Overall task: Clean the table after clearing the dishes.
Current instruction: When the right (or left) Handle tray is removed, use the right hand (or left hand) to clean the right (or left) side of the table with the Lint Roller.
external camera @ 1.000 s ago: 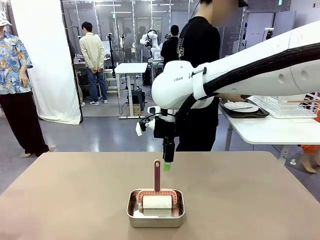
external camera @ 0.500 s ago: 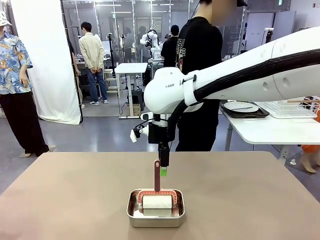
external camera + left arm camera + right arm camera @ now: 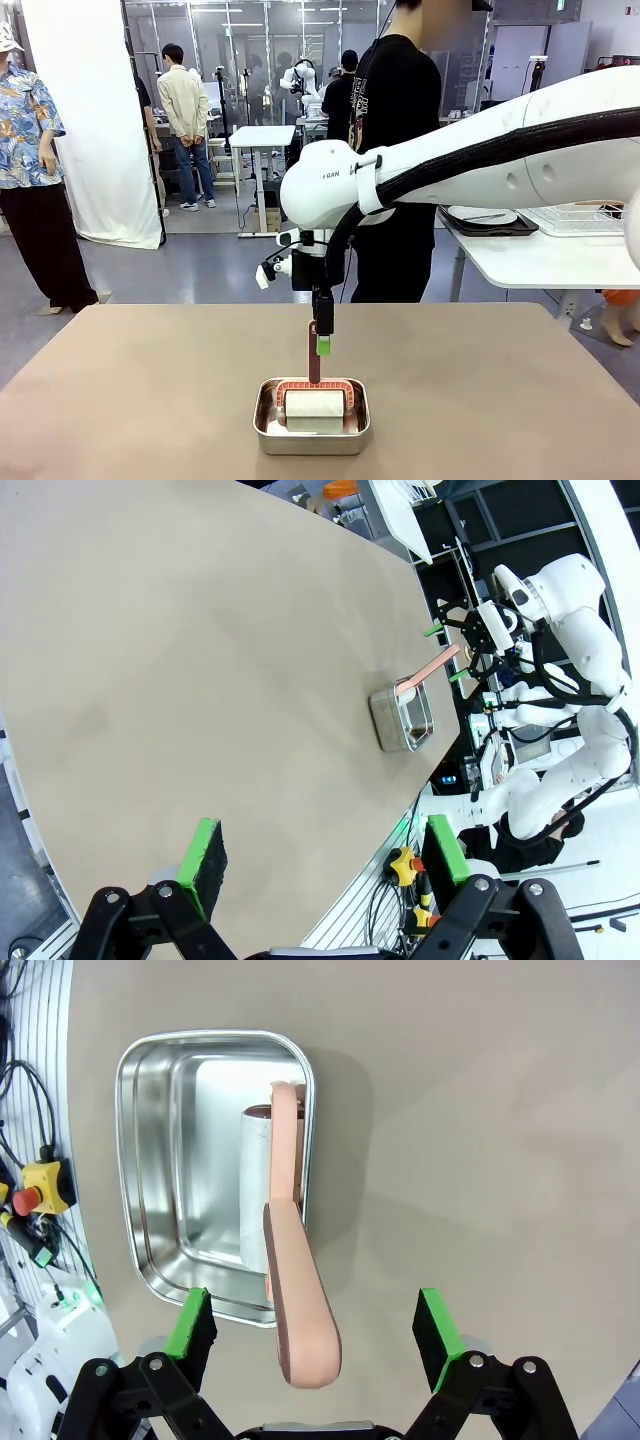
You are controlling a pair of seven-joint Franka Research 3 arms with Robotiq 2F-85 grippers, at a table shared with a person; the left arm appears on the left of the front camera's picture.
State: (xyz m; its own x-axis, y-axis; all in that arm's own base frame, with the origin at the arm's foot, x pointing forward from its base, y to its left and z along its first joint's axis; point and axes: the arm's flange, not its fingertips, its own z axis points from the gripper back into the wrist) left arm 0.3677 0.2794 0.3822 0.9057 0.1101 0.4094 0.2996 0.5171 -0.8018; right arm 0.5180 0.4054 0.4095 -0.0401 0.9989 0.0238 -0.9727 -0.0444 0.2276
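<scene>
Spanning near foreground, tan surface [image 3: 140,400] carries steel pan [image 3: 312,432] at near centre. In pan stands lint roller [image 3: 314,402], white roll down, pink handle [image 3: 314,362] upright. At handle top, right tool [image 3: 315,1322] open wide, one green pad each side, gap on both sides, no contact. High over surface and well apart from pan, left tool [image 3: 325,858] open too, nothing between pads. Far right: white plate [image 3: 481,214] on dark tray [image 3: 490,229], on white side table [image 3: 540,260]. At far edge, person [image 3: 400,100] standing.
</scene>
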